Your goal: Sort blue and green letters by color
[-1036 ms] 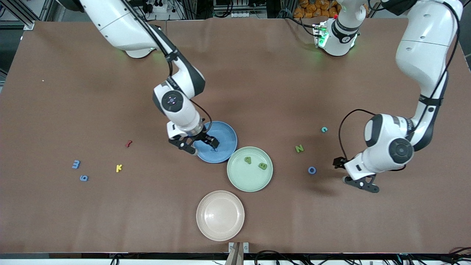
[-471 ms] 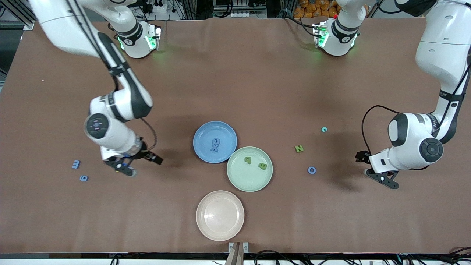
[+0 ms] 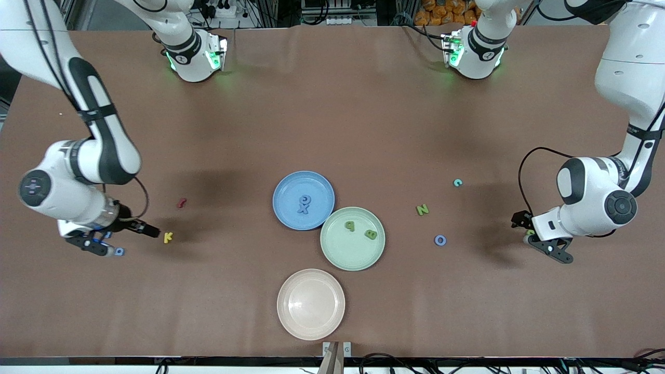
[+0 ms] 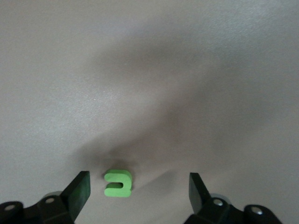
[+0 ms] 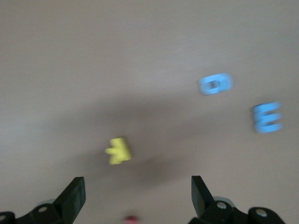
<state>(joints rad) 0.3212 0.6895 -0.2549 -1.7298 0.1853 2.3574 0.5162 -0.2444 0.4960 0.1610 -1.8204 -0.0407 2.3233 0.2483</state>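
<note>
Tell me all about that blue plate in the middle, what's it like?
The blue plate is round, shallow and matte, plastic by its look, with a low raised rim. It lies flat on the brown table, its rim meeting the green plate. Two blue letters lie in it. No gripper is near it.
</note>
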